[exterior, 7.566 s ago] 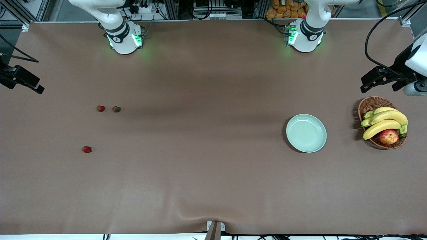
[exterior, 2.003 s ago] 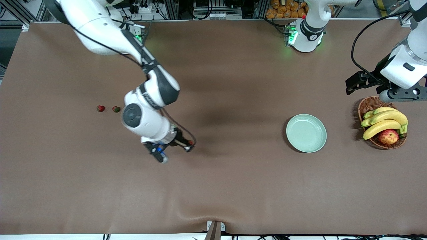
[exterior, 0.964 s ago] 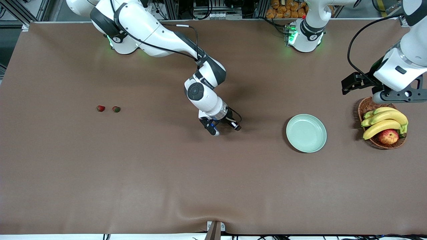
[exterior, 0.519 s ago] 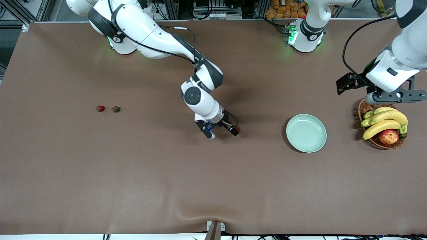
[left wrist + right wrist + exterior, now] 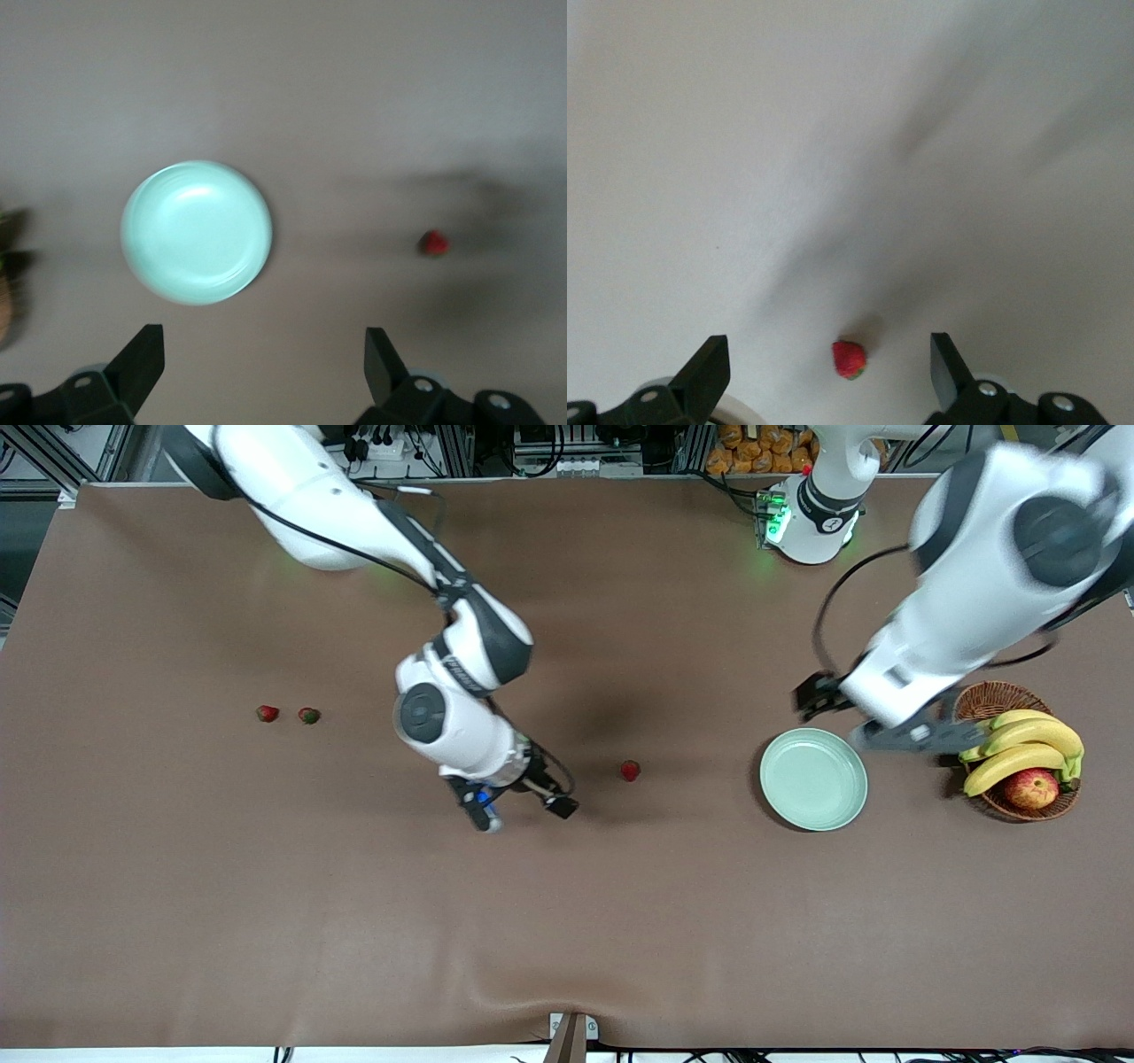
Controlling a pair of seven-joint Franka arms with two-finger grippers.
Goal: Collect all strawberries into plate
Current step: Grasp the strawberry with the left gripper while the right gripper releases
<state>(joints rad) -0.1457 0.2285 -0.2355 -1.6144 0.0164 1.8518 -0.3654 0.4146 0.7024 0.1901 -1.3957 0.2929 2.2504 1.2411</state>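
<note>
Across the brown surface (image 5: 567, 921) in the front view, your plate (image 5: 813, 779) sat bare toward the left arm's end, with no berry on it; you had none of the three strawberries collected; one strawberry (image 5: 630, 770) lay on the surface between the plate and the right claw (image 5: 523, 811), well short of the plate's rim; the other two strawberries, one (image 5: 267, 713) just beside the other (image 5: 308, 715), rested toward the right arm's end, well apart from everything else; your right claw hung low over the surface beside the middle berry with its fingers apart and nothing between them; your left claw (image 5: 864, 717) was over the surface at the plate's edge farther from the camera, beside the wicker basket (image 5: 983, 701) of bananas (image 5: 1023, 744) and an apple (image 5: 1030, 787).

From the left wrist view, you could see the left claw (image 5: 264, 365) spread wide and empty above the plate (image 5: 197, 232), with the lone strawberry (image 5: 433, 243) lying off to one side on the cloth, apart from the plate.

From the right wrist view, your right claw (image 5: 829, 370) stood open too, the strawberry (image 5: 849, 359) lying on the surface between its two fingers but not gripped.

By my judgement you were already under way; one berry sat partway toward the plate, likely within the left arm's reach; all three remained to be placed.
</note>
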